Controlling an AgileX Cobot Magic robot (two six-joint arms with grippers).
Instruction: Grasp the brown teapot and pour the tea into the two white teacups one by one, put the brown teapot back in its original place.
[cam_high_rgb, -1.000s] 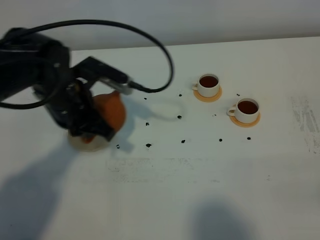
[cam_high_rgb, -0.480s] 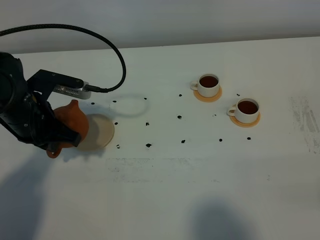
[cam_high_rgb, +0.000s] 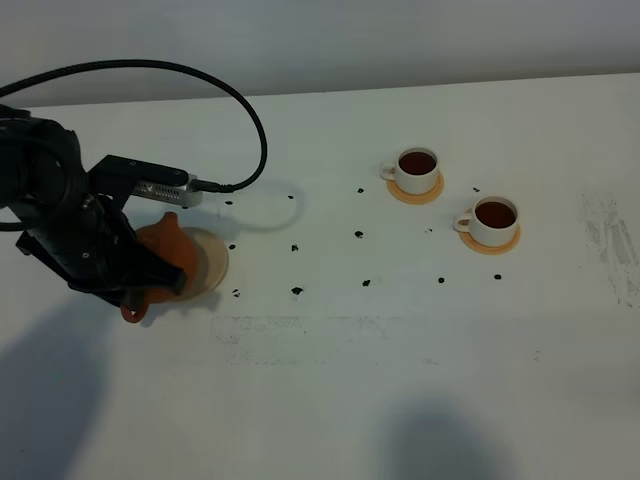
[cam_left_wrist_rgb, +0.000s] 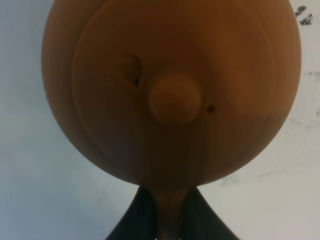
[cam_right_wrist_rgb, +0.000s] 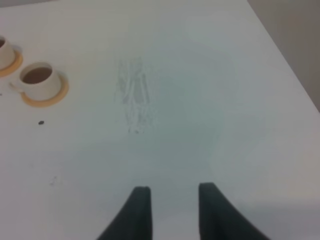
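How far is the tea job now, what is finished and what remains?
Done: both white teacups hold dark tea on their orange coasters. In hand: the left gripper is shut on the brown teapot, which overlaps the left edge of the beige coaster. Left: centre it there, set it down, release.
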